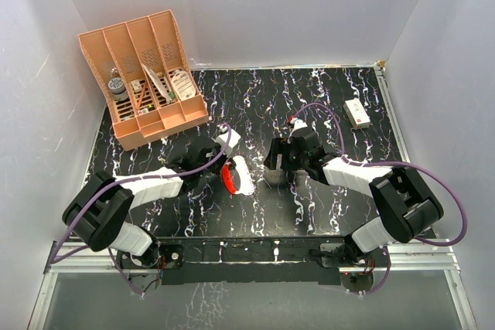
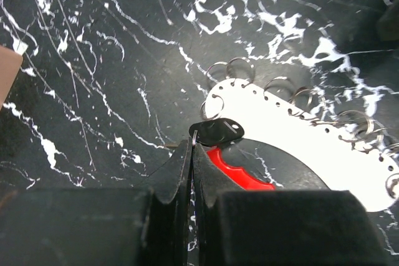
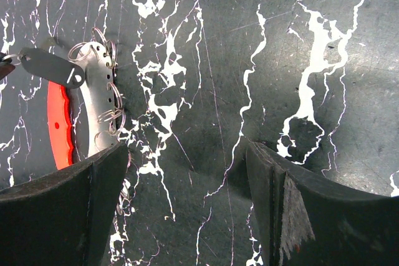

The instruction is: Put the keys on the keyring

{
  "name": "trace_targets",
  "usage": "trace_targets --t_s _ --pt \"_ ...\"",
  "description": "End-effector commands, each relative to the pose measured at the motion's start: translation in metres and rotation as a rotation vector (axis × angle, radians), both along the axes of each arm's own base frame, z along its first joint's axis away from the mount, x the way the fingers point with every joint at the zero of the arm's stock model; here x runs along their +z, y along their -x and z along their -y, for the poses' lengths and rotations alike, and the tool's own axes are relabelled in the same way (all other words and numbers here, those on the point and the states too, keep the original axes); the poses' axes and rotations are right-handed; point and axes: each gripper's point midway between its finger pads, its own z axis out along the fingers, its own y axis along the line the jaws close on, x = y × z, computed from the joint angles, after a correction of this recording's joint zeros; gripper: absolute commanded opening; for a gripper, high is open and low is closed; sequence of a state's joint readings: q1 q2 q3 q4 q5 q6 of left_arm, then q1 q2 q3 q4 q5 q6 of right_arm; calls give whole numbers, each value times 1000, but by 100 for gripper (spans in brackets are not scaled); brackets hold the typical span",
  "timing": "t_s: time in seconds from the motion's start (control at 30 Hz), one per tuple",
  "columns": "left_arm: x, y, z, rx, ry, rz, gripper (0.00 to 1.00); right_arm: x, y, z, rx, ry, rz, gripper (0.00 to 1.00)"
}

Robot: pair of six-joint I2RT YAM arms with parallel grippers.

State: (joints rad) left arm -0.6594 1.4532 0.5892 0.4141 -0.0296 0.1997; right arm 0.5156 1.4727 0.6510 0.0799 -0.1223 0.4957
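Your left gripper (image 2: 192, 147) is clenched on the keys (image 2: 217, 131). It pinches the small dark piece by one end, so the piece sits over the keyring (image 2: 299, 129), at the end where the red crescent (image 2: 240, 169) meets the white band. Small wire rings (image 2: 240, 66) line the keyring's outer rim, and the key does not look threaded onto any of them. Your right gripper (image 3: 184, 154) is spread wide and grasps nothing. It hangs over bare table (image 3: 249, 60), beside the keyring on the side away from the crescent. You appear to be partway: the key is picked up and brought to the keyring. What is left is to hook it on and let go.
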Motion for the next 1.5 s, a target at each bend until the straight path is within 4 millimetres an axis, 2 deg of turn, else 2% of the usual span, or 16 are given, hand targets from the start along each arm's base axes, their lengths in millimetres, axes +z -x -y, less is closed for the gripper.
trace_targets --t_s 0.0,0.2,0.3,0.63,0.97,1.27,1.3,1.47 --pt "35 3 20 -82 97 92 0 23 -15 -6 -9 -31 85 75" --pt "37 8 26 -103 105 86 0 22 -14 -5 -8 -31 83 75" --pt "56 8 28 -96 143 105 0 26 -14 -6 -2 -35 93 75" --pt "97 14 52 -108 301 19 0 73 -10 -24 129 -133 244 74" --pt "117 29 79 -214 444 -26 0 105 4 -41 220 -261 297 73" --pt "134 27 98 -252 481 -104 0 124 13 -20 208 -224 470 72" --pt "127 26 102 -250 481 -132 0 127 13 -18 214 -208 501 73" --pt "129 27 115 -262 523 -201 0 140 20 -9 235 -185 640 73"
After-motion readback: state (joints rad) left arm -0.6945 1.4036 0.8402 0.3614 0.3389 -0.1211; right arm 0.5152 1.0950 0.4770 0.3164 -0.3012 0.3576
